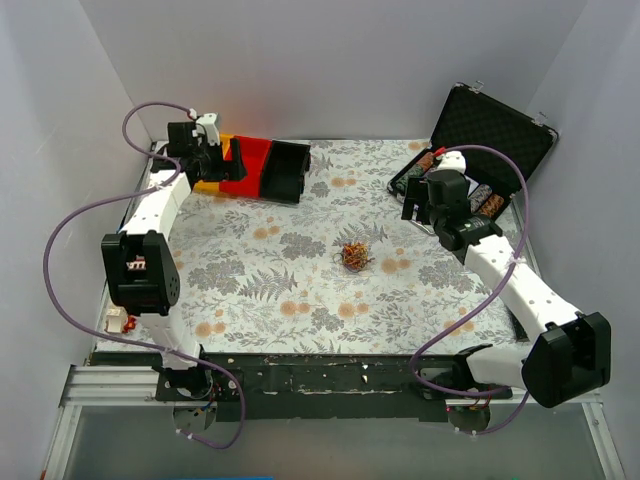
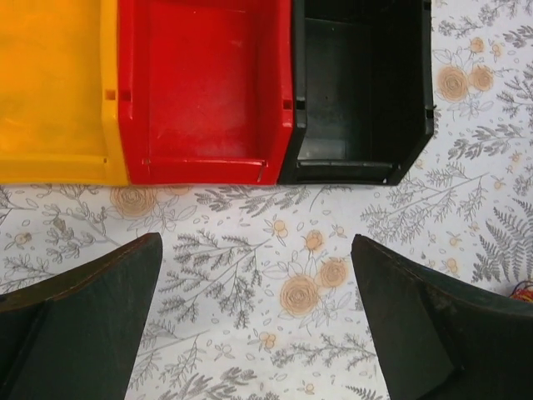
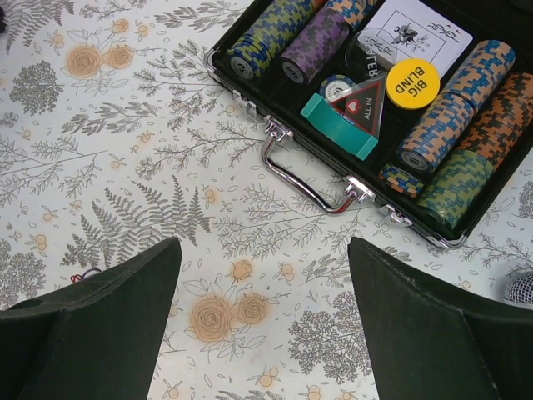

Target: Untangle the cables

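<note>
top view: small knotted clump of cables [image 1: 354, 256], orange, red and dark strands, lying alone near the middle of the flowered tabletop [image 1: 270, 300], probably set there for equal reach from both arms. left gripper [image 1: 205, 152] at the far left over a row of yellow bin [image 1: 208, 186], red bin [image 1: 250, 165] and black bin [image 1: 289, 165]; bin colours matching the strand colours, so likely meant for sorted wires. right gripper [image 1: 415, 205] at the far right beside an open poker chip case [image 1: 490, 130]. both well apart from the clump; nothing yet pulled loose. single strands too fine to follow from here.

left wrist view: fingers [image 2: 83, 317] spread wide, nothing between them, only bare tabletop below. all three bins looking empty, far ends cut off by the frame. just a sliver of orange and red wire at the right edge, rest of the clump out of frame.

right wrist view: fingers [image 3: 92, 325] likewise spread wide and holding nothing. chip case ahead with rows of chips and a yellow "big blind" button [image 3: 412, 81], lid out of frame. tiny reddish loop [image 3: 82, 274] beside one finger, too small to identify. clump itself not in sight.
</note>
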`<state>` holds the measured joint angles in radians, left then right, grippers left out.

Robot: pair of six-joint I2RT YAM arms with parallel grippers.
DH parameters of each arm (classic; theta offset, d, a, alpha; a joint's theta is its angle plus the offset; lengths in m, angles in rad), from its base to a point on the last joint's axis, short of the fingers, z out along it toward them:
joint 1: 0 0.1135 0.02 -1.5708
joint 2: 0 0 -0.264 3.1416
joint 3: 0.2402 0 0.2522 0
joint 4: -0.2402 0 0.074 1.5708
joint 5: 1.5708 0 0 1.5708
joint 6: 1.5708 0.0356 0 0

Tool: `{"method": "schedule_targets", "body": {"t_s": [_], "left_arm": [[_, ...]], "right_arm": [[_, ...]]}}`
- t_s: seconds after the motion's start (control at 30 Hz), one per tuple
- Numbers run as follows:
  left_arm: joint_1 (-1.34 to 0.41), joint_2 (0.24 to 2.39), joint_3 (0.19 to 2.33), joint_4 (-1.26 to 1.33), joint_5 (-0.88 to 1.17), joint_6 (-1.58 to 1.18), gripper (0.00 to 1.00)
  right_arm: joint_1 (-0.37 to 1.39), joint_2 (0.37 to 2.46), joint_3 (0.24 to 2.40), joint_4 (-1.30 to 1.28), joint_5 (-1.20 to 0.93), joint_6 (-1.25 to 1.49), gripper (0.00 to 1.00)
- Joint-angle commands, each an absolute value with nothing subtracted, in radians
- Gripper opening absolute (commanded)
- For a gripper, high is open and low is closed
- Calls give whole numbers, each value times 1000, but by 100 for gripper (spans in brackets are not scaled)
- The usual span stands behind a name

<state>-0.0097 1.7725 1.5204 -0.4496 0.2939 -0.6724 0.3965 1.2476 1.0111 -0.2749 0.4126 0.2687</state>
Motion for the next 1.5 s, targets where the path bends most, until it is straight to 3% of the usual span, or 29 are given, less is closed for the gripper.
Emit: {"method": "schedule_targets", "body": {"t_s": [0.0, 0.23, 0.5, 0.73, 0.9, 1.1, 1.33, 1.47], "left_arm": [[-29, 1824, 1609, -472, 305, -701, 98], [-153, 1965, 1699, -408, 129, -748, 98], [-172, 2155, 1913, -446, 64, -818, 98], [-181, 2233, 1937, -437, 15, -821, 98], [-227, 2217, 1823, -370, -57, -778, 60], [-247, 2139, 1678, -331, -60, -842, 47], [-320, 1952, 1381, -270, -87, -939, 56], [-347, 1884, 1273, -268, -40, -1015, 76]], "right_arm": [[396, 1219, 983, -227, 396, 268, 91], [402, 1230, 980, -215, 354, 293, 91], [410, 1209, 973, -204, 376, 287, 92], [413, 1198, 959, -192, 376, 284, 88], [417, 1221, 962, -192, 380, 305, 82], [460, 1252, 957, -187, 360, 302, 78], [598, 1313, 870, -146, 351, 370, 82], [637, 1364, 874, -144, 348, 394, 85]]}}
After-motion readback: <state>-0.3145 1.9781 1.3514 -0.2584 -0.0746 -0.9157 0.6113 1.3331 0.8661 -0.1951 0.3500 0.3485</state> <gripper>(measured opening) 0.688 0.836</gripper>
